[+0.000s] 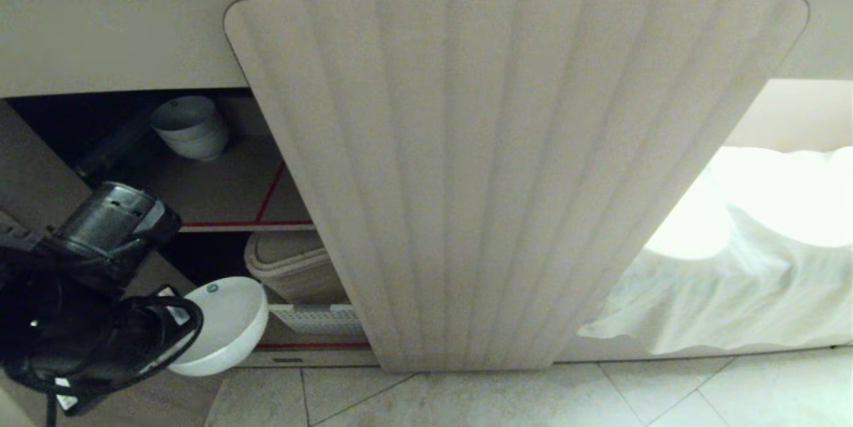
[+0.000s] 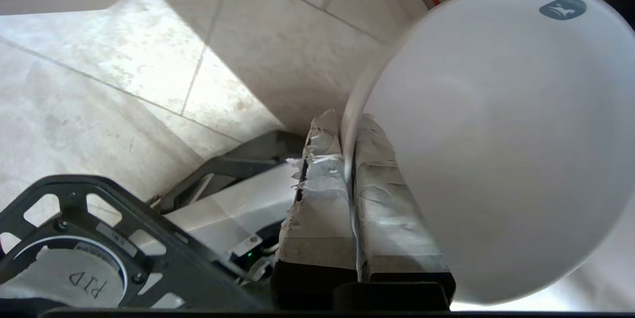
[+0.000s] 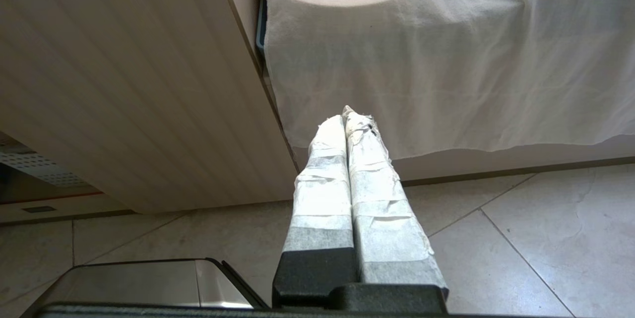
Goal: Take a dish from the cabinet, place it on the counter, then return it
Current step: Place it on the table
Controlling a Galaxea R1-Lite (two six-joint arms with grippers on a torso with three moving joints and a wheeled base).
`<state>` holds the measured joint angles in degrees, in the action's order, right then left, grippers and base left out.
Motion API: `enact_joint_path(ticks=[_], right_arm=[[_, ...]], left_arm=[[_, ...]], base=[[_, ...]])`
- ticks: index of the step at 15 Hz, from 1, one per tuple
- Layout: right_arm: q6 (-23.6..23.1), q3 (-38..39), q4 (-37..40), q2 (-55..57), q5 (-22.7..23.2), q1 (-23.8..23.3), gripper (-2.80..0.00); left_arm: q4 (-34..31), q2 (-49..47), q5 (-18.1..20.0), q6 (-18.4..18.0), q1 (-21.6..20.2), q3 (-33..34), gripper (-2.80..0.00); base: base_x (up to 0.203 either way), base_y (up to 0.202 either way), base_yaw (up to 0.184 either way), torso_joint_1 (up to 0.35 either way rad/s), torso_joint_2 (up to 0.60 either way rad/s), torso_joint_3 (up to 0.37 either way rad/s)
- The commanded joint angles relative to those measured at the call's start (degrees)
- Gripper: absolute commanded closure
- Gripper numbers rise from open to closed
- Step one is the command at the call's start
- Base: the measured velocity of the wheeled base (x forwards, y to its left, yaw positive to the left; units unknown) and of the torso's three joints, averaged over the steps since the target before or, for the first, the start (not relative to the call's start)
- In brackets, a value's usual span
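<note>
While the fluted door [image 1: 513, 174] fills the middle of the head view, the cabinet [image 1: 220, 187] stands open only at the left of the frame, its dark inside crossed by red-edged shelves. At the lower left, the left gripper [image 1: 174, 327] is clenched on the rim of the bowl [image 1: 223, 324], which hangs tilted in front of the lower shelf, clear of it and above the tiled floor [image 1: 533, 397]. The left wrist view shows the taped fingers [image 2: 322, 194] pinching the thin white rim between them, one on the outside and one inside; the bowl holds nothing, and a small dark mark [image 2: 562, 9] sits inside near its rim.

On the upper shelf, toward the upper left of the frame, a stack of white bowls [image 1: 190, 126] rests near the back. Lower down, just right of the held bowl, a beige bin [image 1: 293, 267] sits with a white perforated tray [image 1: 316, 319] in front of it; what is in them cannot be seen.

A white cloth [image 1: 733, 267] drapes at the right of the head view. In the right wrist view the right gripper [image 3: 347, 119] points at that cloth beside the door's edge, its taped fingers pressed together on nothing.
</note>
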<state>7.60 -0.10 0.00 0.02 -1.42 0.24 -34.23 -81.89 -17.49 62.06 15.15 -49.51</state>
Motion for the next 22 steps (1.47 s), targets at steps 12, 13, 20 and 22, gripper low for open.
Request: enact_joint_path(ticks=[12, 13, 20, 22], right_arm=[[0.0, 0.0, 0.0, 0.0, 0.0, 0.0, 0.0], [0.0, 0.0, 0.0, 0.0, 0.0, 0.0, 0.0], [0.0, 0.0, 0.0, 0.0, 0.0, 0.0, 0.0], [0.0, 0.0, 0.0, 0.0, 0.0, 0.0, 0.0]], left_arm=[[-0.7, 18.6, 3.1, -6.9, 10.3, 8.2, 0.0], [-0.7, 19.6, 4.2, -7.8, 10.3, 8.2, 0.0], [-0.9, 22.1, 7.7, -9.5, 14.2, 7.9, 0.0], [-2.5, 22.8, 7.7, -9.5, 15.9, 7.6, 0.0]], base=[[0.0, 0.0, 0.0, 0.0, 0.0, 0.0], [0.0, 0.0, 0.0, 0.0, 0.0, 0.0], [0.0, 0.0, 0.0, 0.0, 0.0, 0.0], [0.0, 0.0, 0.0, 0.0, 0.0, 0.0]])
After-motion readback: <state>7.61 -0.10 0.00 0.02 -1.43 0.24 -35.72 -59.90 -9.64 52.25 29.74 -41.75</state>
